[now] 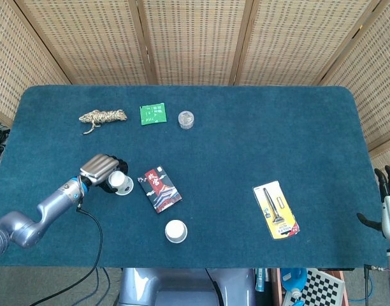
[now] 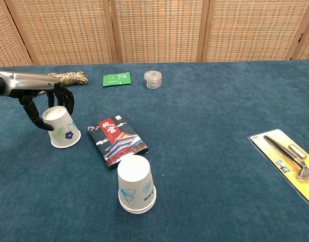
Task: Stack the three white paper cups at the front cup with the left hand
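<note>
An upside-down white paper cup [image 1: 123,184] [image 2: 61,130] with a leaf and flower print stands at the left of the blue table. My left hand [image 1: 99,169] [image 2: 46,103] grips its top, with the fingers curled over the far side and the thumb against the near left side. A second upside-down white cup [image 1: 176,231] [image 2: 136,184] stands alone near the front edge. My right hand [image 1: 389,204] hangs off the table's right edge with its fingers apart, holding nothing. The chest view does not show it.
A red and black card box [image 1: 159,189] [image 2: 117,140] lies between the two cups. A packaged razor [image 1: 276,209] [image 2: 288,161] lies at the right. Along the back are a rope bundle [image 1: 102,117], a green packet [image 1: 153,114] and a small clear jar [image 1: 186,119].
</note>
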